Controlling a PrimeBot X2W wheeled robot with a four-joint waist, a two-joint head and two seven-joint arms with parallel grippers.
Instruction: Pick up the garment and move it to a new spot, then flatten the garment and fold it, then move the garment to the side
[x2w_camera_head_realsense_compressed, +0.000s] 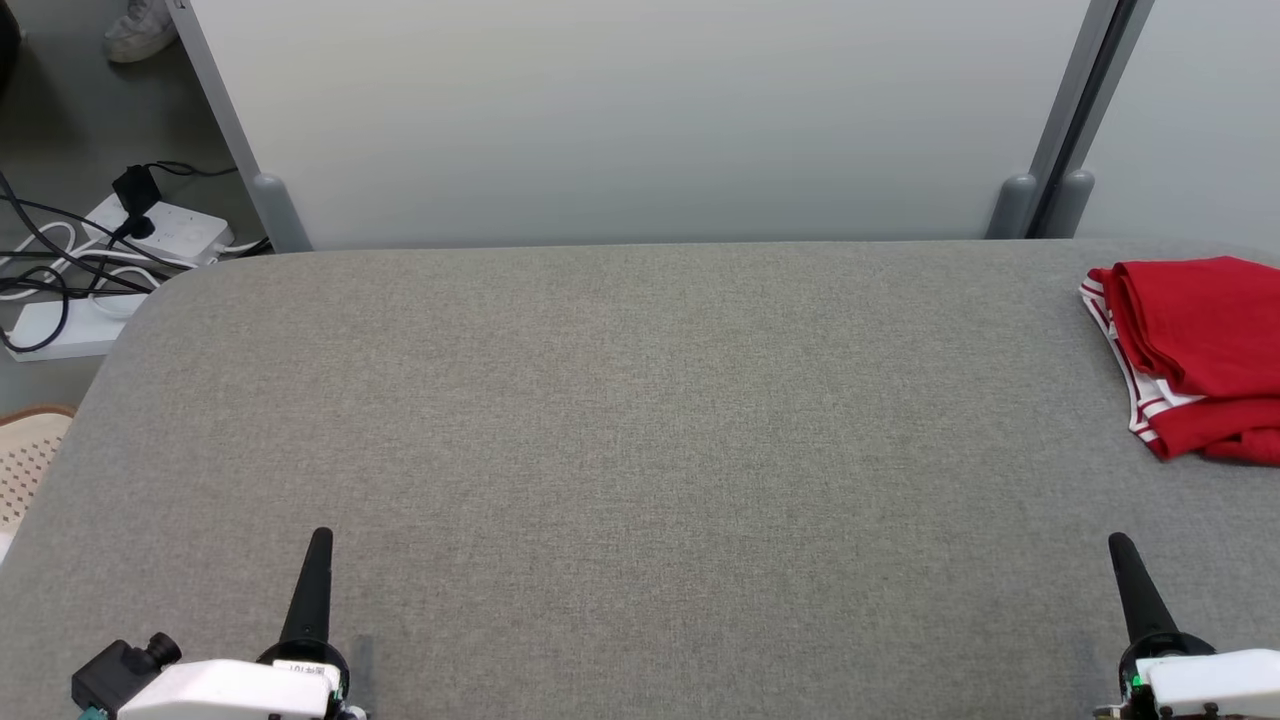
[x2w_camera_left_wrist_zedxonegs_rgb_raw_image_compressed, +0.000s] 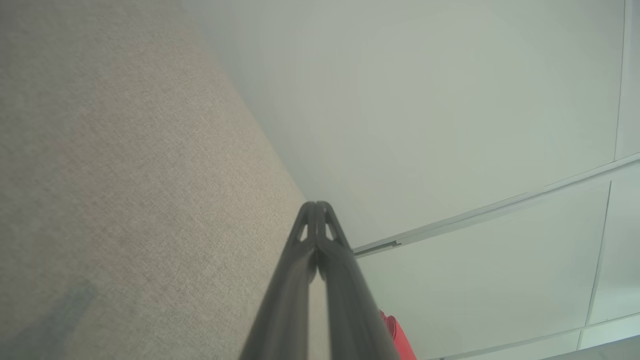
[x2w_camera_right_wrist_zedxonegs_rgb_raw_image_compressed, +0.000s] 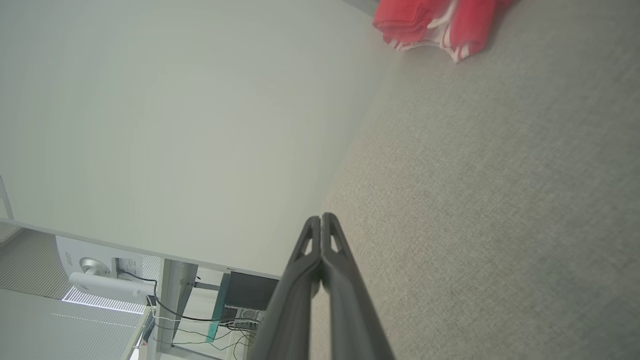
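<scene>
Left and right jaws are pressed closed, holding nothing, over the grey counter's (x2w_camera_head_realsense_compressed: 640, 450) near edge; the folded red garment (x2w_camera_head_realsense_compressed: 1200, 350) lies far right, well apart.

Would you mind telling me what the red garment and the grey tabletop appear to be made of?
Red garment: soft knit fabric, possibly cotton jersey, matte; it lies in limp rounded folds, with white-striped trim.
Grey tabletop: seemingly covered in woven textile, matte; a fine heathered weave shows up close, without gloss.

White wrists (x2w_camera_head_realsense_compressed: 230, 690), tapered black fingers (x2w_camera_head_realsense_compressed: 311, 590)
</scene>
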